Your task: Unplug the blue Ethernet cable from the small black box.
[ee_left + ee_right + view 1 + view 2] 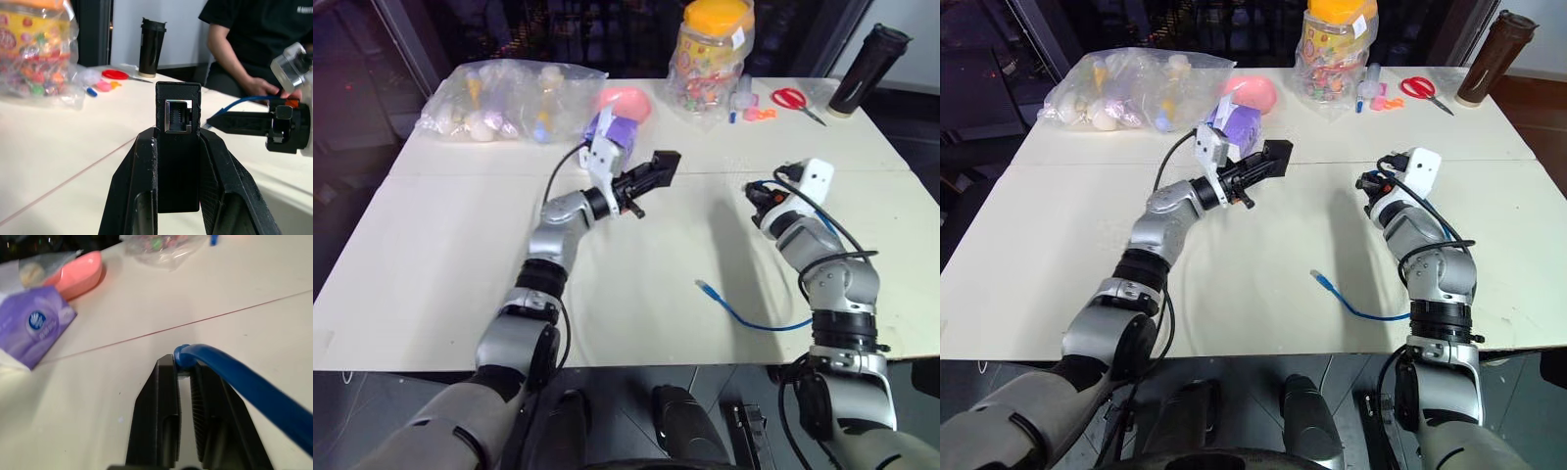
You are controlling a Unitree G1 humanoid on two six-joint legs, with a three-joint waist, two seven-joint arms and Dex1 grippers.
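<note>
My left gripper (653, 176) is shut on the small black box (178, 147), holding it above the table. The box's metal port (177, 116) faces outward and is empty. To the right, my right gripper (182, 363) points level with its jaws only a sliver apart. One end of the blue Ethernet cable (244, 382) sits pinched at its tips. The cable runs back past that arm and loops down onto the table (754, 321). Its other clear plug (704, 287) lies loose on the table between the arms. The box and cable are apart.
At the back of the white table (460, 255) are a purple tissue box (619, 132), a pink bowl (628, 101), a clear bag of items (509, 98), a candy jar (710, 59), red scissors (793, 98) and a dark tumbler (867, 69). A seated person (254, 44) is beyond the right edge.
</note>
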